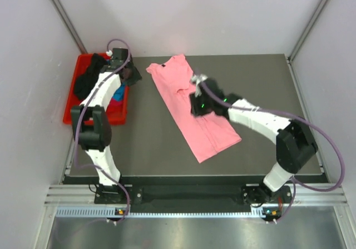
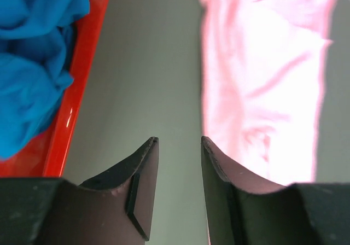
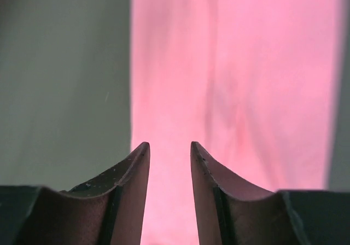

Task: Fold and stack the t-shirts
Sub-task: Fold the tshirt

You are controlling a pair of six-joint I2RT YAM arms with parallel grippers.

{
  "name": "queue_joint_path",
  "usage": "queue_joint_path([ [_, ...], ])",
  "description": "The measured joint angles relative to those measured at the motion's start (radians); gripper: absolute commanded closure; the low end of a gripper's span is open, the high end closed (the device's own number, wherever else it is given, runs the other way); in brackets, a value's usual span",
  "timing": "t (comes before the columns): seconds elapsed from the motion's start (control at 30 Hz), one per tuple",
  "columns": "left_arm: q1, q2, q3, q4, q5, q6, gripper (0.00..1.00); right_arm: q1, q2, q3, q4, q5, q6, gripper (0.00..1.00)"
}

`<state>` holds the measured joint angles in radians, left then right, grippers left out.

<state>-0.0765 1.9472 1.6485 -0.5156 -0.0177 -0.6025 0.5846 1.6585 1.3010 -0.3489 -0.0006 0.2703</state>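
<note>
Top external view, starting at your left: the red bin [image 1: 71, 105] sits at the table's far left edge, with a black t-shirt [image 1: 88, 78] heaped in its far end and a bright blue t-shirt [image 1: 118, 95] bunched against its right wall. Your left arm reaches up along that bin, and the left gripper [image 1: 133, 76] hangs just past the bin's right rim, over bare table [image 1: 150, 143]. In the left wrist view, the left gripper [image 2: 179, 141] has its fingers parted by a moderate gap. You can see grey table [image 2: 147, 64] straight through that gap, with nothing held and no cloth touching either finger. From there the red bin [image 2: 82, 81] and the crumpled blue t-shirt [image 2: 33, 64] lie to the left, and the light pink t-shirt [image 2: 262, 81] lies to the right. Moving toward the middle of the overhead picture, the pink t-shirt [image 1: 208, 135] is folded lengthwise into a long strip and runs on a slant, its collar end at the far centre and its hem end nearer you and to the right. One shoulder corner points toward the left gripper, and the shirt lies apart from the bin. Your right arm comes in from the right, and the right gripper [image 1: 198, 105] hangs over the middle of that shirt. In the right wrist view, the right gripper [image 3: 169, 145] is open by a narrow gap and grips nothing. The pink t-shirt [image 3: 235, 64] lies smooth beneath it, and its straight left edge meets bare table [image 3: 60, 64].
</note>
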Motion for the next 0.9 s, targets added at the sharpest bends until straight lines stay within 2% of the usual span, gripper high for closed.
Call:
queue_joint_path([
  [0.13, 0.021, -0.17, -0.008, -0.05, 0.056, 0.016, 0.58, 0.255, -0.025, -0.158, -0.082, 0.052, -0.006, 0.64],
  [0.3, 0.07, -0.322, 0.036, -0.129, 0.113, 0.039, 0.57, 0.394, -0.025, -0.232, -0.166, 0.127, 0.021, 0.64],
  [0.43, 0.074, -0.393, 0.089, -0.175, 0.156, 0.057, 0.56, 0.468, -0.022, -0.232, -0.182, 0.201, 0.053, 0.64],
  [0.6, 0.069, -0.49, 0.08, -0.199, 0.188, 0.064, 0.55, 0.555, 0.031, -0.232, -0.204, 0.269, 0.091, 0.66],
  [0.9, 0.069, -0.547, -0.025, -0.195, 0.209, 0.078, 0.55, 0.572, 0.086, -0.237, -0.215, 0.309, 0.136, 0.69],
])
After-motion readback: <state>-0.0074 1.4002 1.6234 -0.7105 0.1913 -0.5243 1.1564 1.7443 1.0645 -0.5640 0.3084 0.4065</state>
